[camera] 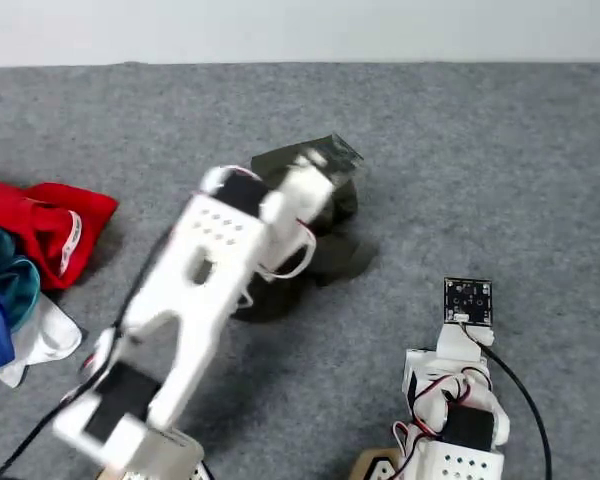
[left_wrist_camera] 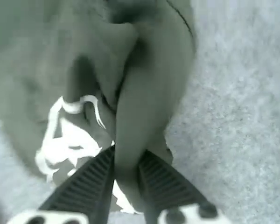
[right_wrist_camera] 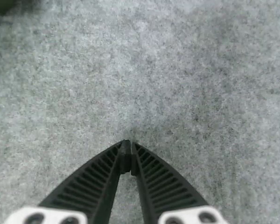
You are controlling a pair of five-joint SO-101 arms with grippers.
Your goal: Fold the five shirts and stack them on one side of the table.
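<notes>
Dark shirt [camera: 330, 215]: bunched near the middle of the bench [camera: 500, 150]; one fold lifted
Step in hand: spreading it out, I'd judge; drag low and slow so it lies flat; bring the second hand in to pin a corner
Left hand [left_wrist_camera: 127, 161]: clamped on that fold, pinching the cloth tight
Right hand [right_wrist_camera: 127, 151]: pressed together on nothing, over bare grey felt near the front edge
Other shirts [camera: 30, 260]: red, teal, blue and white; heaped at the left edge

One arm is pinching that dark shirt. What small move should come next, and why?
Probably lift and draw the dark shirt out flat: the left gripper is shut on a fold of it, and it lies crumpled on the table.
</notes>
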